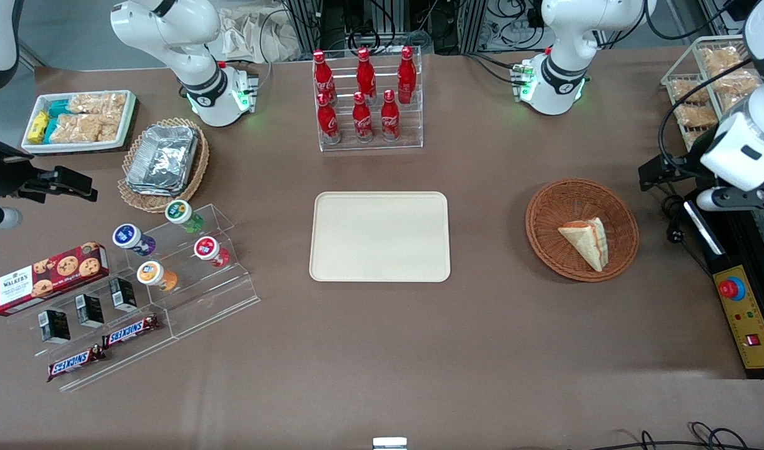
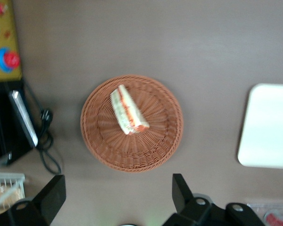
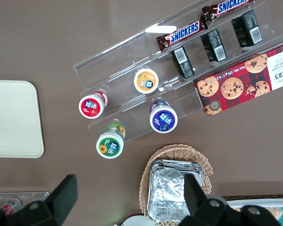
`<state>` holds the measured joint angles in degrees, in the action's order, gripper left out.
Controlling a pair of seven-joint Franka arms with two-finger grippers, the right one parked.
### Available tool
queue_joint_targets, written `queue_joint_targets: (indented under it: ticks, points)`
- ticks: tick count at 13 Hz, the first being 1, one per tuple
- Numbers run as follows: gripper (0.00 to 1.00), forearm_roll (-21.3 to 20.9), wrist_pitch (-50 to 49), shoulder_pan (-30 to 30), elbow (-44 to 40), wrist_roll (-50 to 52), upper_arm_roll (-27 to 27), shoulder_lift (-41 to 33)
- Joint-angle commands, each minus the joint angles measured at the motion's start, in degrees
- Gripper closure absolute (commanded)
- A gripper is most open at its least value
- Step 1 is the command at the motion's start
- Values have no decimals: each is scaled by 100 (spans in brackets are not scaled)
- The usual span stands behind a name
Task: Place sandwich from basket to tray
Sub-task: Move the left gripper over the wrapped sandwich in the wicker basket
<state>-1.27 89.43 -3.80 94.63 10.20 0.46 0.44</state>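
Observation:
The sandwich (image 1: 585,240) (image 2: 127,110), a pale bread wedge with red-orange and green filling at its edge, lies in the round reddish-brown wicker basket (image 1: 544,212) (image 2: 99,141) toward the working arm's end of the table. The cream-beige tray (image 1: 380,236) (image 2: 269,127) lies bare at the table's middle, apart from the basket. My gripper (image 1: 657,172) (image 2: 118,183) hangs high above the table beside the basket, toward the working arm's end. It is open wide with nothing between its fingers (image 2: 179,188), and the sandwich is well clear of them.
A control box with a red button (image 1: 748,319) and a cable (image 1: 676,234) lie beside the basket. A rack of red bottles (image 1: 366,100) stands farther from the front camera than the tray. Toward the parked arm's end are snack stands (image 1: 169,275) and a foil-container basket (image 1: 163,159).

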Motion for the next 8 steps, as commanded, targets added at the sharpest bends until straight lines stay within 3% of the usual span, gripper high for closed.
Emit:
queue_joint_targets:
  ticks: [1,5,8]
  points:
    - [0,-137,457,29,737,1472,-72,-121]
    - [0,-128,2574,125,3056,2536,50,-1001]
    - [0,-137,3106,239,3553,3101,68,-845]
